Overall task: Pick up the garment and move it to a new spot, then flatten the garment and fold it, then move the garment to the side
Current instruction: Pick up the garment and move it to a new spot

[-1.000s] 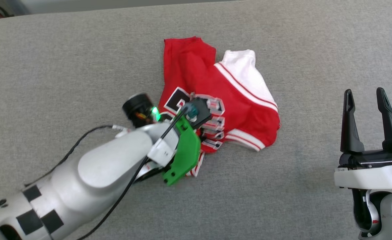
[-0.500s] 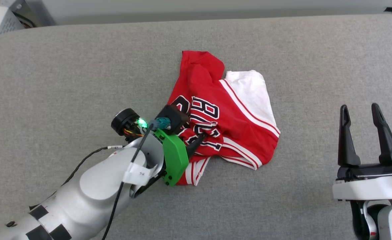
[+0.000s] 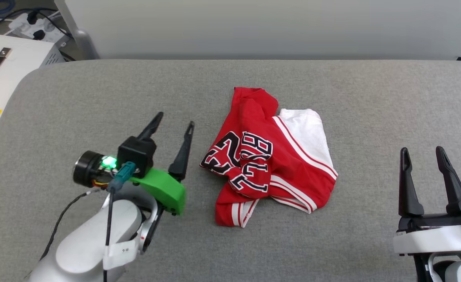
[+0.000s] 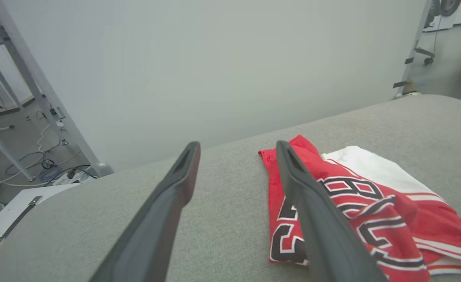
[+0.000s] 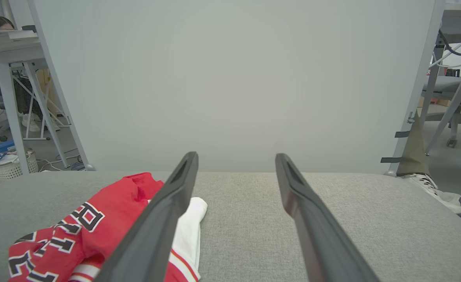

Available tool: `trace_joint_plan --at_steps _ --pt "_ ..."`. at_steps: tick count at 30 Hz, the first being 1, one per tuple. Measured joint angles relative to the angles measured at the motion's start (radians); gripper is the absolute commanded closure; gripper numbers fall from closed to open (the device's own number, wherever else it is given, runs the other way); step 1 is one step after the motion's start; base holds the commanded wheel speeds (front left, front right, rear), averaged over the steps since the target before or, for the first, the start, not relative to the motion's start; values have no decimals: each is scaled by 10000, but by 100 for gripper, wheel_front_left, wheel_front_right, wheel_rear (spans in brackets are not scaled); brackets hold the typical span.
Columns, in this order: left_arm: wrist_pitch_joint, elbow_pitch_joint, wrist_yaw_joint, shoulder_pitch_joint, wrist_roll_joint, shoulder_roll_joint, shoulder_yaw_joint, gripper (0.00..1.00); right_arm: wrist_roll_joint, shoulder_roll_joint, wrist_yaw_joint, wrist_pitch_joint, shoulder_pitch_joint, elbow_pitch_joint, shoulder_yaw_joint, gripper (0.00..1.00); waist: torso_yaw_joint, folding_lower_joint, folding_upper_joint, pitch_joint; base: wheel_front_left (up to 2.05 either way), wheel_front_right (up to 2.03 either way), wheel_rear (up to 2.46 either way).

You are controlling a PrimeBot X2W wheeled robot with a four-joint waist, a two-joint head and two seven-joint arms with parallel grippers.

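- My left gripper hangs over the grey padded surface. Its two dark fingers are spread apart and hold nothing.
- The garment, a red jersey with black, white-edged lettering and a white sleeve, lies crumpled near the middle of that surface. It is just to the right of my left gripper and does not touch it.
- My right gripper sits at the lower right, well apart from the garment, with its fingers spread and empty.
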Motion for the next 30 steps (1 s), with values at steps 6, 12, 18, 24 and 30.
trace_joint_plan --at_steps 6,12,18,24,30 --pt "-2 -1459 1095 2080 1569 -71 2621 0 -65 2 0 0 84 79 -2 0 191 0 0 -320 0 0 0" --pt "-2 -2142 1129 4282 2851 -815 4938 0 -69 0 0 0 314 138 -13 0 276 0 0 -559 0 0 0" --pt "-4 -2581 364 5810 4142 -1829 5956 0 -138 0 0 0 453 242 33 0 340 0 0 -762 0 0 0" --pt "-4 -2332 -445 6507 4949 -2552 6368 0 -132 2 0 0 655 600 318 0 387 0 0 -910 0 0 0" --pt "-2 -1971 -1049 6798 5325 -3149 6962 0 -79 0 0 0 848 999 568 0 399 0 0 -1014 0 0 0"
